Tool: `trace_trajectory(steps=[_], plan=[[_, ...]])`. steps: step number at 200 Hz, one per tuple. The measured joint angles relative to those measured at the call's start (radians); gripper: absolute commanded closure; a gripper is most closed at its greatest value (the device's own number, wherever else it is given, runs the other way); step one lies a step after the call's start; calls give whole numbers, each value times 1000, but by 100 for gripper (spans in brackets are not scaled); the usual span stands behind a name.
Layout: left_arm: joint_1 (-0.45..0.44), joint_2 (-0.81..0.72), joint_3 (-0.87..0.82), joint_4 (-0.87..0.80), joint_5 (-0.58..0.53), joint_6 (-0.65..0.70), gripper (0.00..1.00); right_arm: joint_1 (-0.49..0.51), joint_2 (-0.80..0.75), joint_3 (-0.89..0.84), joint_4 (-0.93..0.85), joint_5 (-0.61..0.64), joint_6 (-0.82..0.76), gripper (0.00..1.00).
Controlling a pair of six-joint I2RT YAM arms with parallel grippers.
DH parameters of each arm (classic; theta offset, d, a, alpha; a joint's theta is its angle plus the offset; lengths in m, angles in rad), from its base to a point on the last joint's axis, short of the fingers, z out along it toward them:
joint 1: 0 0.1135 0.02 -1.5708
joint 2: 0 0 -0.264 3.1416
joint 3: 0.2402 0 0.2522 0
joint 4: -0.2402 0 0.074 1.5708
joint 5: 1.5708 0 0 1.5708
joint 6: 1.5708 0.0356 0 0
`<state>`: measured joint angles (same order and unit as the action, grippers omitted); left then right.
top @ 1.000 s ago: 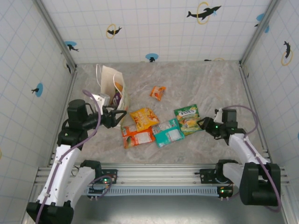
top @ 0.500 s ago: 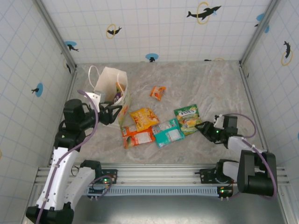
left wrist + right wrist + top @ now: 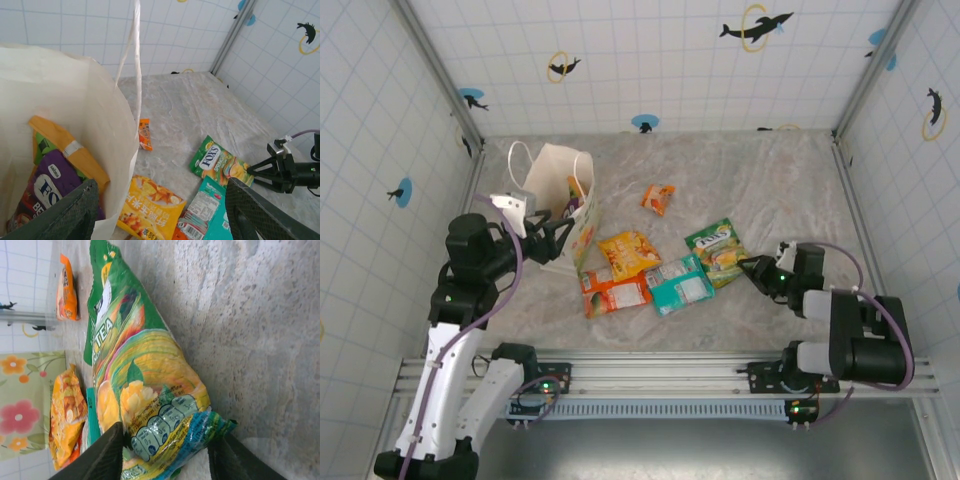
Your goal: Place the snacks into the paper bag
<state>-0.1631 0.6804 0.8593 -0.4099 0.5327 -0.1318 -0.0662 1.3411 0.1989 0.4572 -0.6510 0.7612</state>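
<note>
**Status.** The job is partly done: at least two snacks are in the bag and five are left on the table (image 3: 760,180).

**Paper bag** (image 3: 548,168). Far left of the table, upright, mouth open. White matte paper with creased walls, a flower print on the outside and a thin string handle (image 3: 135,60).

**Already in the bag.**
- Purple packet (image 3: 50,182), glossy.
- Orange-edged packet (image 3: 70,152), leaning on the inner wall.
- A sliver of green shows behind them; I cannot tell what it belongs to.

**Still on the table.**
- Small orange packet (image 3: 658,197), alone toward the far side.
- Yellow packet (image 3: 628,252), puffy and crinkled.
- Red-orange packet (image 3: 615,295), flat, nearest of the group.
- Teal packet (image 3: 680,285), flat, touching the red-orange one.
- Green packet (image 3: 718,250), shiny foil with a fruit print and crimped ends, rightmost.

**My left tool** (image 3: 556,236). Spread wide and carrying nothing, it hangs at the near rim of the bag, with the bag wall between its fingers.

**My right tool** (image 3: 756,268). Low on the table with its fingers apart, it straddles the near right corner of the green packet and is not yet clenched on it.

**Judgement.** The green packet looks like the next one to go in.
</note>
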Motion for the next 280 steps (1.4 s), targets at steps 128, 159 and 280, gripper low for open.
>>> trace_trajectory(steps=[128, 159, 280], plan=[[0, 37, 48, -2, -37, 48, 33, 68, -193, 158, -207, 125, -222, 100], [0, 72, 69, -2, -8, 103, 33, 132, -269, 303, -361, 211, -422, 100], [0, 164, 151, -1, 289, 315, 25, 484, -341, 644, -724, 392, -1066, 100]])
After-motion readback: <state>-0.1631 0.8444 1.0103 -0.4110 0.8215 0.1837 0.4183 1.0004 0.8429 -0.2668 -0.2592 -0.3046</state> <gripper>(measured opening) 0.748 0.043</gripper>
